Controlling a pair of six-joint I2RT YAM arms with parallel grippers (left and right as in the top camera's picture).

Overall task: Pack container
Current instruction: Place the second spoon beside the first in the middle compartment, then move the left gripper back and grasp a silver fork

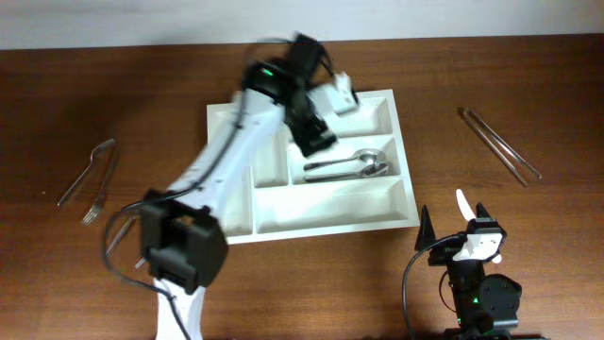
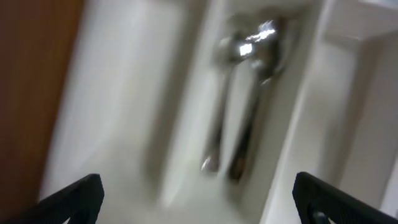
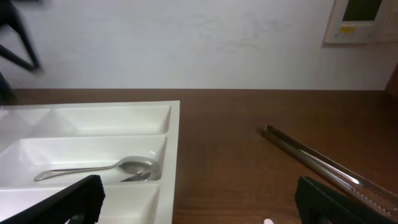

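The white cutlery tray (image 1: 330, 216) lies in the middle of the table. Two spoons (image 1: 351, 166) lie in its middle crosswise compartment; they also show in the left wrist view (image 2: 249, 81) and the right wrist view (image 3: 118, 168). My left gripper (image 1: 316, 132) is open and empty, hovering over the tray beside the spoons; its wrist view is blurred by motion. My right gripper (image 1: 464, 227) is open and empty near the table's front edge, right of the tray (image 3: 168, 149).
Two forks (image 1: 92, 181) lie on the wooden table at the left. Metal tongs (image 1: 500, 144) lie at the right and also show in the right wrist view (image 3: 323, 165). A white wall stands behind the table.
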